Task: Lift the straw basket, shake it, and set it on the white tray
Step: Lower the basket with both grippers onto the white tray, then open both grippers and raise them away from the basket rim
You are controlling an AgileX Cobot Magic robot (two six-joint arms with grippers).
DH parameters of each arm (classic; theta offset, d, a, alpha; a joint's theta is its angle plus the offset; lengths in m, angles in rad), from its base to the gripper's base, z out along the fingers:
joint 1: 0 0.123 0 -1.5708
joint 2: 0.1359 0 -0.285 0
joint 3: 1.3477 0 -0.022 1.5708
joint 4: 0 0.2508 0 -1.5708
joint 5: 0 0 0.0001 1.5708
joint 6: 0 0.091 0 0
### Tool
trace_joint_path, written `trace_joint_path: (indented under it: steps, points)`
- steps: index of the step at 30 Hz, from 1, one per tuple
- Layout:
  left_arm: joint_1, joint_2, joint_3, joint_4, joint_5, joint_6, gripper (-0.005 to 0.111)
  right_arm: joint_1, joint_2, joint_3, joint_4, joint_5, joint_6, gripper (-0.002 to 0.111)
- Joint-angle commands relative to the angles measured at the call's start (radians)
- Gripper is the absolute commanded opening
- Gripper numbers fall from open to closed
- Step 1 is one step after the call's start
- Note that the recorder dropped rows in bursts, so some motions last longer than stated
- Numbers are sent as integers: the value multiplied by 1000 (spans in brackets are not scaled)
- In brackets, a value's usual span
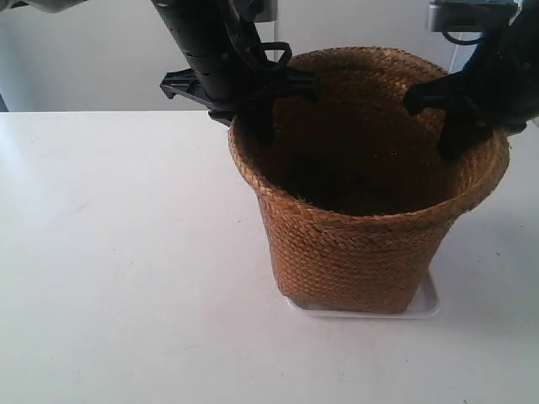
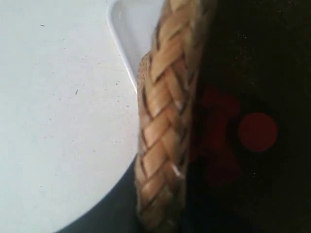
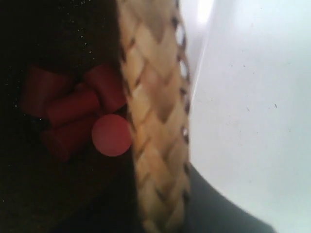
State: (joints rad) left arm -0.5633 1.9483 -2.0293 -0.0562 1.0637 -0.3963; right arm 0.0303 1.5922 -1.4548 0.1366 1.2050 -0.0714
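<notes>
Braided brown straw fills the scene: the straw basket (image 1: pixel 362 244) stands upright on the white tray (image 1: pixel 428 305), mouth open to the ceiling and its long axis running straight up from its squarish base. A sliver of the tray's rim shows along the front and at one corner, on the pale bench (image 1: pixel 109 252). Two black arms reach down to opposite sides of the flared rim. The claw at the exterior view's left (image 1: pixel 257 118) and the claw at the exterior view's right (image 1: pixel 459 139) each straddle the braid, with one finger dipping inside. Both are pinching the rim, and both wrist cameras show the braid at close range. Deep in the dark weave lie red cylinders (image 3: pixel 73 116), one of them seen end-on.

By the look of it, the task is at its last step, with the basket apparently already down on the tray. The next move probably calls for both claws to part wide and rise clear of the rim, without snagging the straw or tipping the basket.
</notes>
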Motion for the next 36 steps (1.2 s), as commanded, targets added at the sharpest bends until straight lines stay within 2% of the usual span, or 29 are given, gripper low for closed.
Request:
trace_joint_path:
  steps: [1,6,19,22,26,27,28,29,33,34,36]
  points:
    - [-7,14,-26,-9,-5,-35,0,-17,-3,-34,-3,-20,-27,0]
    - [-7,35,-31,0,-8,-68,0,-53,5,-86,10,-24,-27,0]
    - [-7,35,-31,8,-51,-127,0,-53,82,-86,68,-24,-60,0]
    - [-7,35,-29,8,-54,-132,0,-53,86,-86,71,-40,-62,7]
    - [-7,35,-29,8,-54,-177,2,-53,85,-90,81,-46,-62,26]
    - [-7,35,-29,8,-54,-193,9,-53,85,-90,93,-46,-62,35]
    - [-7,35,-29,8,-54,-200,14,-53,85,-90,94,-49,-64,39]
    - [-7,35,-29,8,-54,-206,26,-53,85,-90,95,-49,-76,44]
    - [-7,35,-29,12,-43,-206,65,-53,85,-90,98,-58,-83,52]
    - [-7,35,-29,14,-40,-206,71,-53,82,-90,98,-59,-83,59]
    - [-7,30,-29,37,-33,-206,73,-53,68,-90,98,-61,-83,66]
